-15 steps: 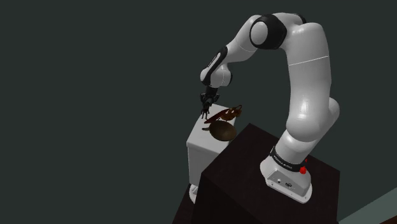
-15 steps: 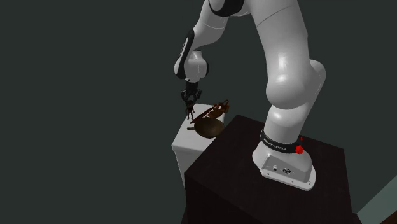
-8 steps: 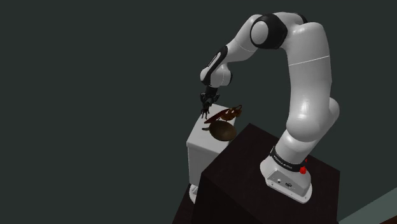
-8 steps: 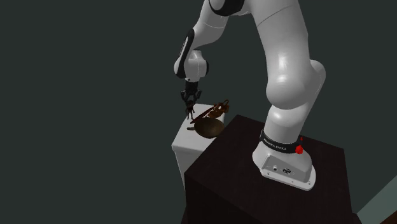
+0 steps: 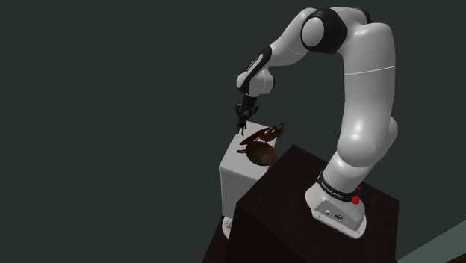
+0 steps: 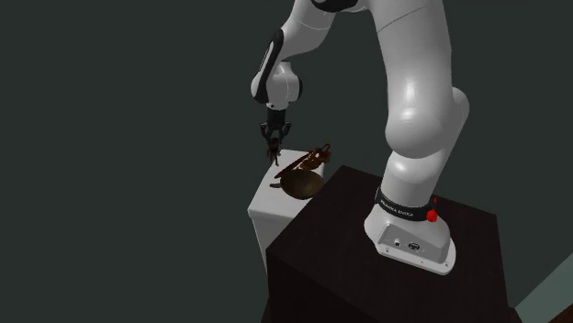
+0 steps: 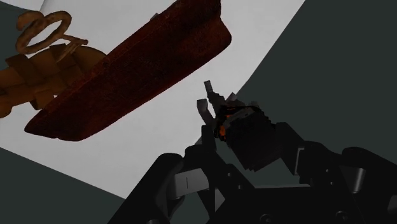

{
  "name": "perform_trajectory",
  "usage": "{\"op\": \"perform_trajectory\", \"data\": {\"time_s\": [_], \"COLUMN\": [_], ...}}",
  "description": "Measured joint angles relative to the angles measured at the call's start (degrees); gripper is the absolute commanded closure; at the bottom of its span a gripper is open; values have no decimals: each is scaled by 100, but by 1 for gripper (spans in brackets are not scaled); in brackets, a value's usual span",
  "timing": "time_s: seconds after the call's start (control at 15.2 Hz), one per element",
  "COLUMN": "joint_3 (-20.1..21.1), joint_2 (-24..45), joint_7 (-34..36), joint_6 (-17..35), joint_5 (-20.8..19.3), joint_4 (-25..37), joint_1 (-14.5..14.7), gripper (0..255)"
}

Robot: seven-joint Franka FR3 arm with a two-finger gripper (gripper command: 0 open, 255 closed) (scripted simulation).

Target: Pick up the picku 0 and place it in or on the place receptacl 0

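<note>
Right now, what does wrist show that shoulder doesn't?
Wrist: close-up of the tool clasping a small dark object with an orange spot, and curled brown ornaments by the reddish-brown piece. Shoulder: the white arm, its dark stand, a brown bowl, the white box side. Both: tool, reddish-brown piece, white box top.

Shoulder view high beside and behind the stand point(image 5: 299, 202), looking down past the arm point(image 5: 366, 97) to the white counter point(image 5: 237, 175), second exterior view nearly the same angle, slightly nearer, sharing all three, wrist view close above the counter top.
</note>
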Motion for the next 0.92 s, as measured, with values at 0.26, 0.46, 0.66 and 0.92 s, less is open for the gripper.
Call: {"op": "perform_trajectory", "data": {"time_s": [0.26,0.46,0.66,0.92], "joint_3": [-102,-161,-222,-293], "joint_2": [-290,-443,-639,-850], "joint_7": [121,167,256,356], "joint_6": [-232,-394,-579,-832], "joint_5": [-137,-220,-323,-451], "joint_4": [-51,-46,-37,1], "joint_1": [84,107,156,199], "gripper": [255,255,255,255]}}
